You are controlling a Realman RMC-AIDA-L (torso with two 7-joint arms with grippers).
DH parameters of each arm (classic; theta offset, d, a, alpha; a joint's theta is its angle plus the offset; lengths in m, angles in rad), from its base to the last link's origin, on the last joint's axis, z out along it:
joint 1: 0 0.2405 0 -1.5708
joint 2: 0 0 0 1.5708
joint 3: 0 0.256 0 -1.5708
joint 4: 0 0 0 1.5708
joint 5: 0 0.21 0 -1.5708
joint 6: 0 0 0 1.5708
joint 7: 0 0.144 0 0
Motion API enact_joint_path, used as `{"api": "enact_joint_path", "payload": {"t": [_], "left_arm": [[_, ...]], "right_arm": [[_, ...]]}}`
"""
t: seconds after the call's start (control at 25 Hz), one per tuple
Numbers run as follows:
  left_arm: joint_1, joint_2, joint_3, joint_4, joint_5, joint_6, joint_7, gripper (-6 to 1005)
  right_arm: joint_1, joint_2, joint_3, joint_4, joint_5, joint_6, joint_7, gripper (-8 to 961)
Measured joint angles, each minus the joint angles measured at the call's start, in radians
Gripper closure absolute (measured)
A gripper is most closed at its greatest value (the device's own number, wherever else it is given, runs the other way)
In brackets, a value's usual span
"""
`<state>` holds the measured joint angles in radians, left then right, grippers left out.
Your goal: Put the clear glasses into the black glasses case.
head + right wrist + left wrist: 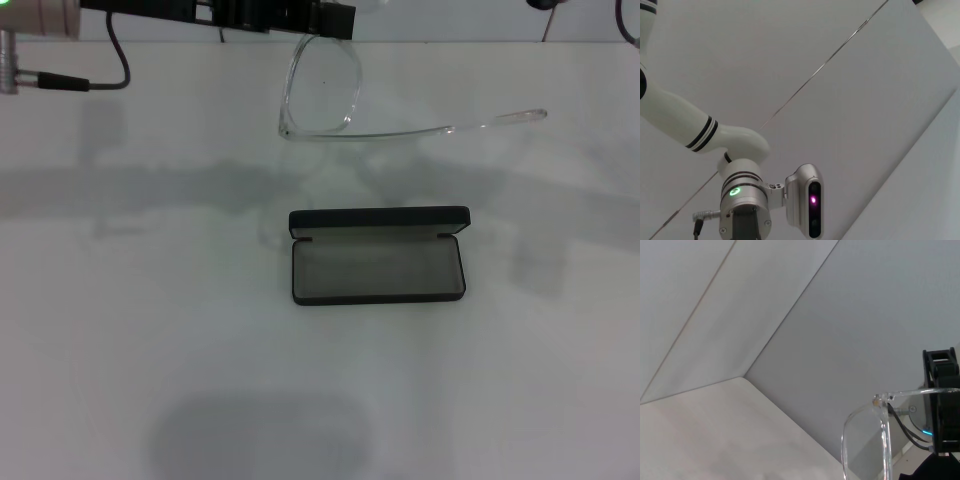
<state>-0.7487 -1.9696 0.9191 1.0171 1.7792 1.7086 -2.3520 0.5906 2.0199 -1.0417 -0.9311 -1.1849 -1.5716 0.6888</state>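
The left gripper (335, 18) is cut off by the top of the head view, so only its black body shows; its fingers close on the upper rim of the clear glasses (322, 90), which hang in the air above the far part of the white table (120, 330). One lens faces the camera and one temple arm sticks out sideways toward the right. In the left wrist view only a lens corner and hinge of the glasses (880, 440) show. The black glasses case (378, 256) lies open near the table's middle, lid raised at its far side, grey lining up; no lettering can be read. The right gripper shows at the right edge of the left wrist view
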Motion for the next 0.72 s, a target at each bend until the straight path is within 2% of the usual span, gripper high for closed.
{"api": "enact_joint_path", "payload": {"t": [0.72], "left_arm": [[0.0, 0.002, -0.005, 0.0, 0.004, 0.003, 0.002, 895]], "right_arm": [[0.005, 0.0, -0.008, 0.013, -0.002, 0.047, 0.007, 797]]}}
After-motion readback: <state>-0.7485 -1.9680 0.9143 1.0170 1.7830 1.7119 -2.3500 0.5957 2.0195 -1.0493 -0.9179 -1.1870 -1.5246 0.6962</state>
